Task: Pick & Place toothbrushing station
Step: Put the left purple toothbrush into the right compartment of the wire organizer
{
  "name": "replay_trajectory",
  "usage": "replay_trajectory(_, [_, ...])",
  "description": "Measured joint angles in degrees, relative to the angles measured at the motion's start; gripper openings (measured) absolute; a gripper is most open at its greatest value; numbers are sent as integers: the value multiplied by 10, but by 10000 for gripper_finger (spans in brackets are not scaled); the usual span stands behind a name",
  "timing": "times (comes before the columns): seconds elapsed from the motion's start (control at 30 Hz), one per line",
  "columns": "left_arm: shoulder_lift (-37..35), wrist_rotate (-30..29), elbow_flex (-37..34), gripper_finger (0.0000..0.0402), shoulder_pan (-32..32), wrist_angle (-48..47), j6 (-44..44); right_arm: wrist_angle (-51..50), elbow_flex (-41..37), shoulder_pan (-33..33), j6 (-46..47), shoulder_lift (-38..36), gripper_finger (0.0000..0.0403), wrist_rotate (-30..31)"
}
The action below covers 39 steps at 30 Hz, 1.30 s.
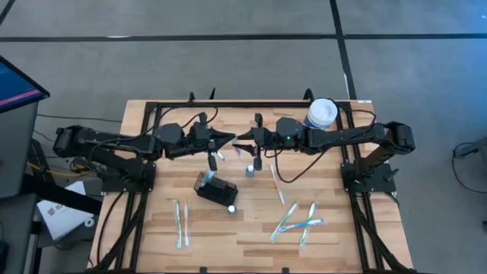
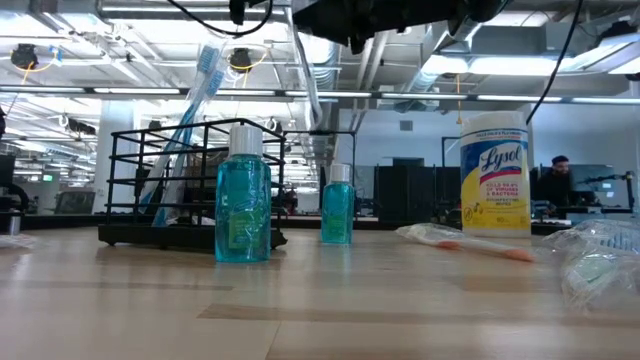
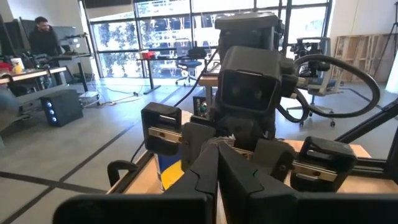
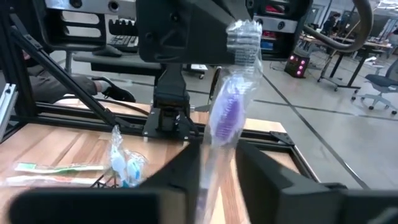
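Lying at the centre of the pale butcher-block wooden table (image 1: 251, 236), the small black wire-framed rectangular toothbrushing station (image 1: 215, 190) holds blue toothbrushes (image 2: 192, 110) upright in its top, with a clear bottle of blue-green liquid (image 2: 243, 193) touching its 4 o'clock corner in the high view. A second, smaller blue-green bottle (image 1: 249, 170) stands just at 2 o'clock of the station. Loose wrapped toothbrushes, green and white (image 1: 297, 222), lie crossed toward 4 o'clock; another pair (image 1: 182, 222) lies toward 7 o'clock. A yellow wipes canister with a white lid (image 1: 321, 113) stands at the table's 1 o'clock corner.

Left gripper (image 1: 229, 138): above the table at 12 o'clock of the station, fingers pressed together on a wrapped purple toothbrush.

Right gripper (image 1: 242, 138): tip to tip with the left, its fingers closing around the purple toothbrush in clear plastic wrap (image 4: 225, 118).

Room: grey concrete floor (image 1: 228, 61) with dark lines; open workshop with office chairs (image 3: 186, 62), large windows, ceiling strip lights; a person (image 3: 43, 37) at a far desk.
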Motion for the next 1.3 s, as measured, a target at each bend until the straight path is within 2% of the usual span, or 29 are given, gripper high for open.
replay_trajectory(0.1, [0, 0, 0, 0, 0, 0, 0, 4, 0, -1, -14, 0, 18, -1])
replay_trajectory(0.27, [0, 1, 0, 1, 0, 0, 0, 7, 0, 0, -21, 0, 3, -2])
replay_trajectory(0.6, [-25, 0, -1, 21, 0, -4, 0, 7, 0, 7, -25, 0, 0, -2])
replay_trajectory(0.77, [-63, 0, -1, 37, -2, -49, -4, 20, 0, 16, -30, 0, 0, -2])
replay_trajectory(1.1, [-96, 0, -7, 48, -68, -111, 13, 51, 0, 31, -25, -2, 0, -2])
replay_trajectory(1.3, [-81, -62, -8, 47, -99, -155, 28, 55, 19, 49, -17, -5, 0, -2])
